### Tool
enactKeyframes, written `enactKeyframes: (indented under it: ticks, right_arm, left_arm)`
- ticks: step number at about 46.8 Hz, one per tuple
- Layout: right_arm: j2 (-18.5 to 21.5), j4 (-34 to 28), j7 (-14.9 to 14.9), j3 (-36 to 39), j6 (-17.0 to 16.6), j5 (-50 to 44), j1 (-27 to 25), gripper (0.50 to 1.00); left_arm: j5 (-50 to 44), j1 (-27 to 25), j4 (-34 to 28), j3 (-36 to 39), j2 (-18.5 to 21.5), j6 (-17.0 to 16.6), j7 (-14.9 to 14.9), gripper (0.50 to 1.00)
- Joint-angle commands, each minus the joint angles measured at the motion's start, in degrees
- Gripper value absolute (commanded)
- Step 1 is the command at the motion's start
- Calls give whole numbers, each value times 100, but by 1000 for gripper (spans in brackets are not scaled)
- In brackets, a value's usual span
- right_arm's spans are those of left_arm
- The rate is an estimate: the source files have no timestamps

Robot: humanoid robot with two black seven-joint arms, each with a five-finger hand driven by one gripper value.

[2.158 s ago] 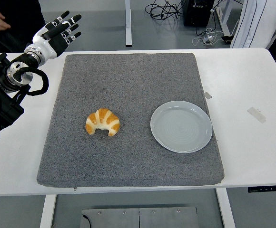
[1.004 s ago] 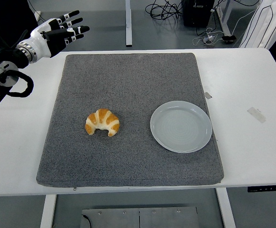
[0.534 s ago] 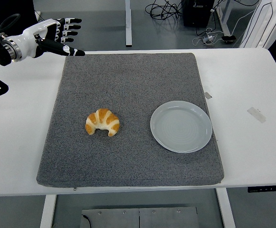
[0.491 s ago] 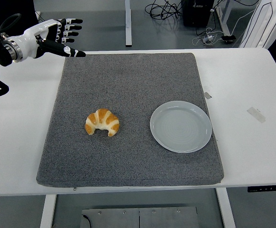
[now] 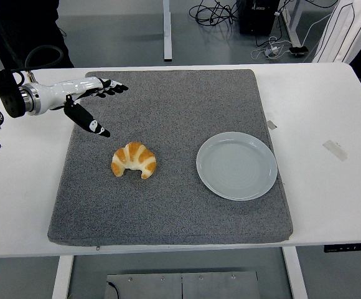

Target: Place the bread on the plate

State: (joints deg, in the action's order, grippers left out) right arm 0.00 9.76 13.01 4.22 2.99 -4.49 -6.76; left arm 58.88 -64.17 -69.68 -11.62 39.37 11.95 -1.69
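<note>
Not yet grasped: croissant [image 5: 134,160] lies on grey mat [image 5: 168,205], left of the empty plate [image 5: 236,165]. Left hand [image 5: 88,99] hovers open nearby, up-left. Pick and transfer remain.

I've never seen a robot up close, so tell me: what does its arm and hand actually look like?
Only the left arm shows. Its forearm is black, with a black cable looping above it, and ends in a silver metal ring at the wrist. The left hand has a white shell over its back and five slim black fingers with small white patches at the joints and tips. The right arm is out of view.
</note>
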Motion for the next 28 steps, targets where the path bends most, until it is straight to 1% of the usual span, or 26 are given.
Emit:
enactKeyframes:
  ticks: [1, 5, 12, 15, 17, 19, 23, 25, 28]
  right_arm:
    - [0, 0, 0, 0, 0, 1, -1, 1000]
    - [0, 0, 0, 0, 0, 1, -1, 1000]
    - [0, 0, 0, 0, 0, 1, -1, 1000]
    - [0, 0, 0, 0, 0, 1, -1, 1000]
    - [0, 0, 0, 0, 0, 1, -1, 1000]
    - [0, 0, 0, 0, 0, 1, -1, 1000]
    - [0, 0, 0, 0, 0, 1, -1, 1000]
    - [0, 0, 0, 0, 0, 1, -1, 1000]
    - [0, 0, 0, 0, 0, 1, -1, 1000]
  left_arm:
    - [229, 27, -247, -7, 88, -17, 2, 969]
    - [256, 19, -450, 2, 115, -26, 2, 971]
    - [265, 27, -573, 19, 123, -43, 11, 972]
    - [431, 27, -582, 115, 89, -87, 11, 974]
    - [668, 27, -582, 221, 62, -192, 11, 972]
    - [949, 27, -582, 326, 36, -367, 20, 974]
    - [1293, 80, -591, 467, -219, -798, 46, 974]
    - [1354, 98, -591, 520, -324, -895, 55, 974]
    - [1381, 124, -591, 547, -412, -896, 81, 974]
